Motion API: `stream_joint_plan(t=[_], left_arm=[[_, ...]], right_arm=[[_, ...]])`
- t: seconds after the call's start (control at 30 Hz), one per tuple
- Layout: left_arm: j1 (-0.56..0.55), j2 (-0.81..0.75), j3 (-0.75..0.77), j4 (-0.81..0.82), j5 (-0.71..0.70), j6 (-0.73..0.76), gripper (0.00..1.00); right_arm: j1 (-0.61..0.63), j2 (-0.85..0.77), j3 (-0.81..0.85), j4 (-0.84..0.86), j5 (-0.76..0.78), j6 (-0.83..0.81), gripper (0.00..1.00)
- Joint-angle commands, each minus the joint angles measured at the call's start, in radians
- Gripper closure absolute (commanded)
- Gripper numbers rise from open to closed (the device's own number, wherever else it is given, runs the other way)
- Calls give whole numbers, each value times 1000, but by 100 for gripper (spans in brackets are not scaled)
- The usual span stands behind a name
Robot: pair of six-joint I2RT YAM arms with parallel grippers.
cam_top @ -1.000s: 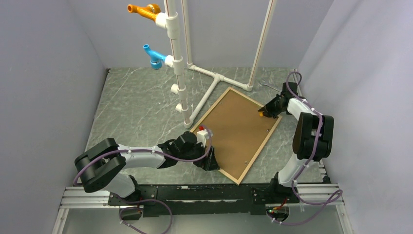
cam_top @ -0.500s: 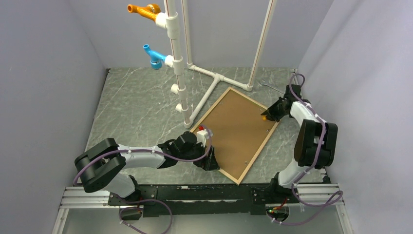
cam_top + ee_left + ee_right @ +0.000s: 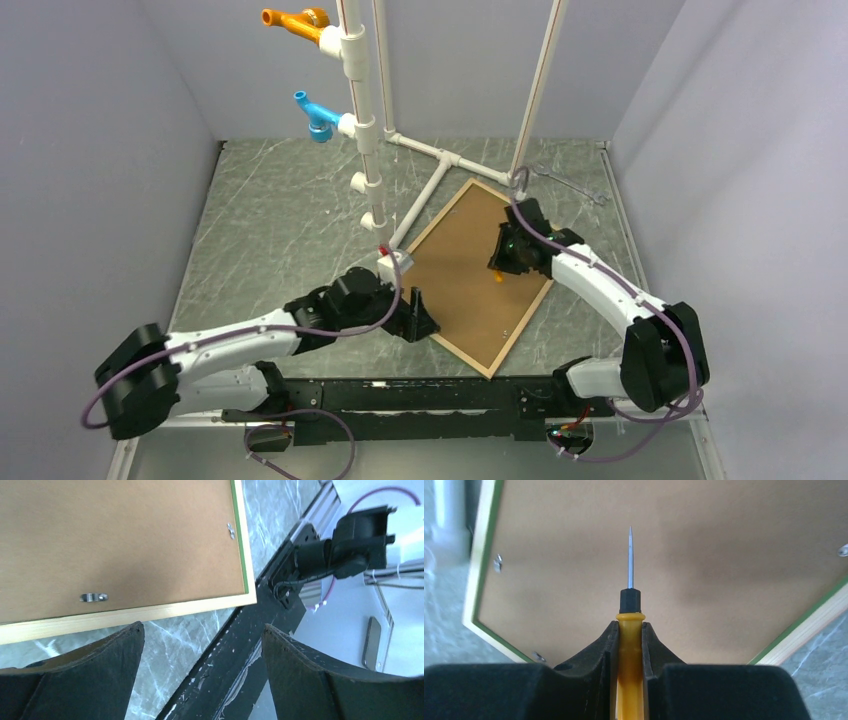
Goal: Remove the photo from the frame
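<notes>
Tab-prying stage: frame [image 3: 522, 330] face-down toward the desk's [image 3: 280, 220] right edge, photo hidden beneath; right tool [image 3: 630, 630] clamps a yellow screwdriver [image 3: 630, 650] over the backing board [image 3: 724, 555], left tool [image 3: 200, 630] gapes empty; next, likely, lay the screwdriver down on the table.

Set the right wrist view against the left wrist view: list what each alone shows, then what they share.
Right wrist only: the right gripper shut on a yellow-handled screwdriver, its thin tip over the backing board; a white pipe at the upper left.
Left wrist only: the left gripper, open and empty, and the black base rail.
Both: the backing board, the frame around it, metal clips and the marbled table.
</notes>
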Motion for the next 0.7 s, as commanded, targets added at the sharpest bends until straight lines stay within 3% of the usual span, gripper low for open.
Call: stream_joint_plan(t=[0.0,0.13,0.23,0.4,0.53,0.67], left_arm=[[11,-153,-52,-110,-173,-1,9],[17,-302,-113,-182,-252,-40,7],[19,-392,-155,-219,-289,-74,6],[20,-494,-185,-289,-340,-95,4],[22,-517,-178,-317,-359,-88,3],[24,-503,-169,-314,-349,-82,3]], right_arm=[[114,-43,-11,31,114,-57,100],[128,-44,-20,-8,278,-25,100],[128,-56,-28,-93,503,93,100],[75,-52,-35,-221,701,276,100],[-217,-71,-118,-210,584,293,100],[-456,-222,-241,-143,538,266,100]])
